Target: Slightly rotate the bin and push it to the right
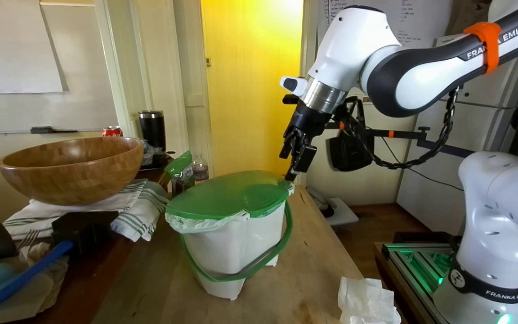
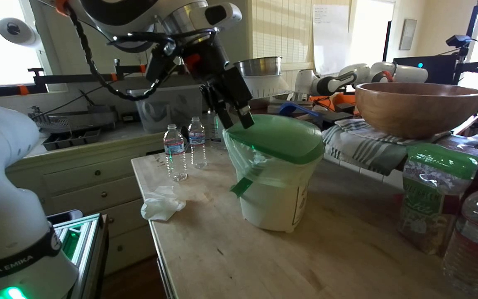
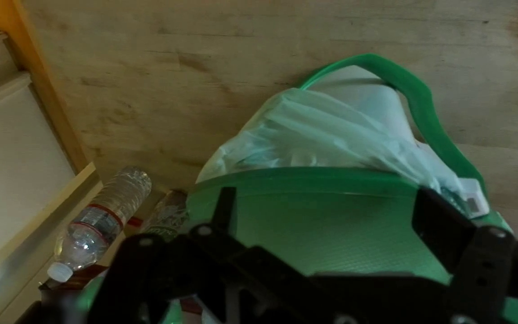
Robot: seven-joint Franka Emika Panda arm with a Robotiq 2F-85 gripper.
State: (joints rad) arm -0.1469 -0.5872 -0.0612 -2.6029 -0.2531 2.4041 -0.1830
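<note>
The white bin [image 1: 216,252] stands upright on the wooden table, and it also shows in an exterior view [image 2: 270,207]. Its green lid [image 1: 234,193] is on top, with a thin pale liner bag [image 3: 322,126] sticking out under the rim. A green handle strap [image 3: 425,103] hangs at its side. My gripper [image 2: 237,123] is at the lid's edge, pointing down and tilted. In the wrist view the gripper [image 3: 326,198] is open, its two fingers wide apart over the lid with nothing between them. Whether a fingertip touches the lid I cannot tell.
A brown wooden bowl [image 1: 74,168] sits on a striped towel [image 1: 140,211] beside the bin. Bottles [image 2: 175,153] stand on the table, with a green snack bag [image 2: 434,199] at the far side. A crumpled tissue [image 2: 162,203] lies near the table edge.
</note>
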